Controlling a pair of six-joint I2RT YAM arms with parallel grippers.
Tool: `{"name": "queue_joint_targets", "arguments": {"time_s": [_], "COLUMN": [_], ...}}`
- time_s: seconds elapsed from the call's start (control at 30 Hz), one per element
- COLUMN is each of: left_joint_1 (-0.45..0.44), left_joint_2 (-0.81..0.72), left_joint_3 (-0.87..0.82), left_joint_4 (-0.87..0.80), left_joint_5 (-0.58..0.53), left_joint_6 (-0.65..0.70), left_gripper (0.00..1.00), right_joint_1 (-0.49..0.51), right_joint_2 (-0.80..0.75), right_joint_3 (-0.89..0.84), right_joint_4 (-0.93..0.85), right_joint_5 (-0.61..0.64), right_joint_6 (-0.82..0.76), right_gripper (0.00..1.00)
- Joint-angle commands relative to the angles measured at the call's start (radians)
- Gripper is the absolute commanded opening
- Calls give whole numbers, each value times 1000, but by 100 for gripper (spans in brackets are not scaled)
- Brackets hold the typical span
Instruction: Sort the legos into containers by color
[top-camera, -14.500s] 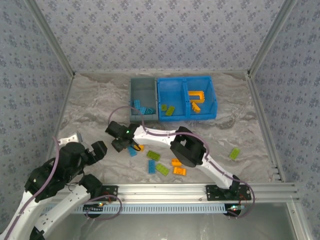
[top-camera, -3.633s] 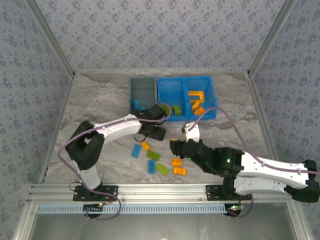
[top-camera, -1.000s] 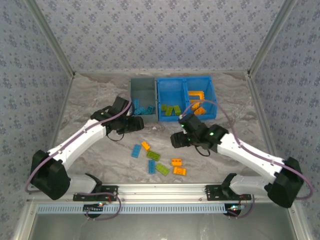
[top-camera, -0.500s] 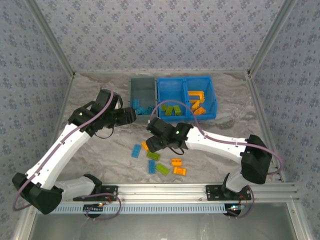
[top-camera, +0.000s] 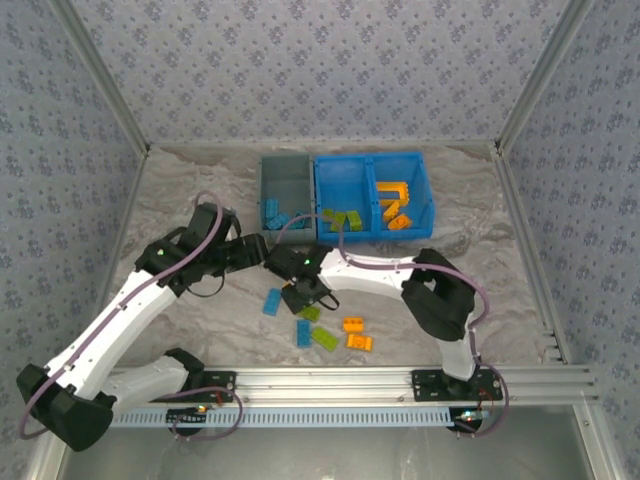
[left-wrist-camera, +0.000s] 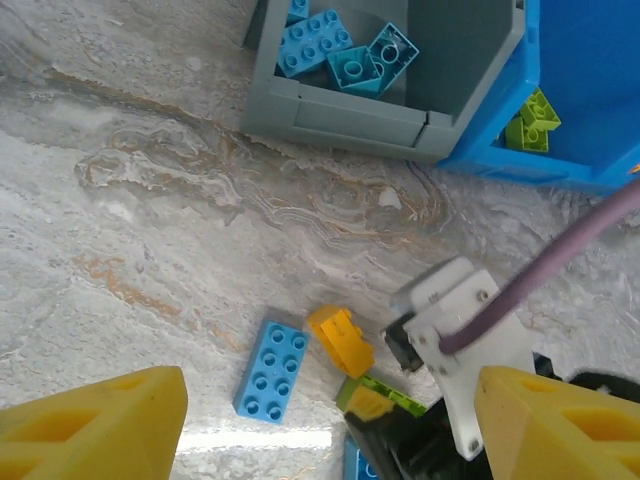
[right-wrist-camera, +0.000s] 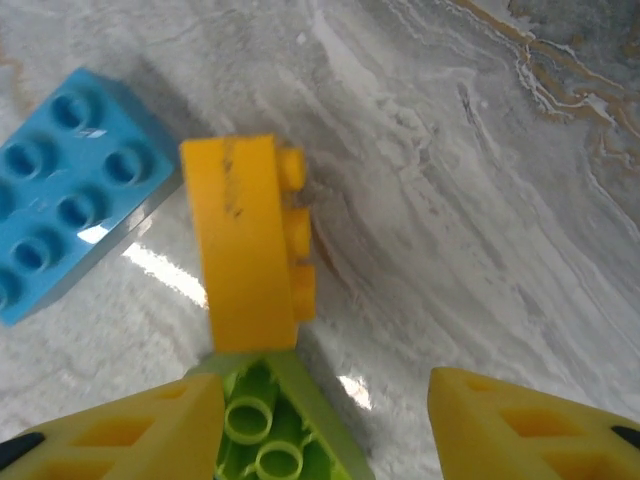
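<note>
While the sorting is clearly well under way, it is not looking finished from where I am standing. In the upper middle of the overhead view the grey-blue bin (top-camera: 290, 185) is holding a few blue bricks (top-camera: 274, 211). Touching its right side, the bright blue bin (top-camera: 365, 158) is carrying lime green bricks (top-camera: 340, 218) in its left compartment and orange pieces (top-camera: 393, 205), the open frame among them, in its right one.

Below the bins, about seven legos are lying loose on the marbled table (top-camera: 470, 260). As far as I am counting, that is two blue, two green and three orange, so I am judging roughly a third of the job to be remaining.

The right gripper (top-camera: 300, 293) is hovering over the left end of that loose cluster. In its wrist view the fingers (right-wrist-camera: 130, 430) are standing wide apart at the bottom of the frame, clamping nothing. A small orange brick (right-wrist-camera: 250, 245) is lying just ahead of them, resting against a green brick (right-wrist-camera: 265, 430) and just beside a blue brick (right-wrist-camera: 60, 190).

The left gripper (top-camera: 250, 250) is hanging between the grey-blue bin and the cluster, its fingers spread with nothing between them.

I am not making out any brand, label or writing on the bins, the bricks or the arms.
</note>
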Motion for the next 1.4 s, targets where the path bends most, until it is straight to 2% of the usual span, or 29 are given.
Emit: {"name": "queue_joint_targets", "arguments": {"time_s": [0.0,0.3,0.7,0.77,0.83,0.9,1.0,1.13,1.27,1.37], "left_joint_1": [-24,-28,-28,-30,-31,-32,-45,-110,-223,-302], "left_joint_2": [-51,-148,-127,-138,-155,-168,-149,-66,33,92], "left_joint_3": [-28,-99,-97,-116,-146,-170,-164,-124,-65,-22], "left_joint_4": [13,14,40,47,63,87,122,208,275,316], "left_joint_5": [55,85,96,95,89,94,126,184,160,118], "left_joint_6": [-16,-12,5,-8,-22,-29,-18,8,11,7], "left_gripper": [76,76,75,75,74,74,73,75,75,75], "right_joint_1": [-19,-35,-82,-86,-83,-78,-70,-77,-145,-263], "right_joint_2": [46,184,260,255,244,204,65,-208,-460,-565], "right_joint_3": [75,228,309,303,295,265,156,-31,-160,-207], "right_joint_4": [2,-24,-12,0,7,26,81,88,4,-46], "right_joint_5": [-27,-37,-41,-42,-20,10,74,194,279,289], "right_joint_6": [-25,-17,8,9,10,15,33,68,113,120], "right_gripper": [58,49,44,40,30,25,22,19,17,18]}}
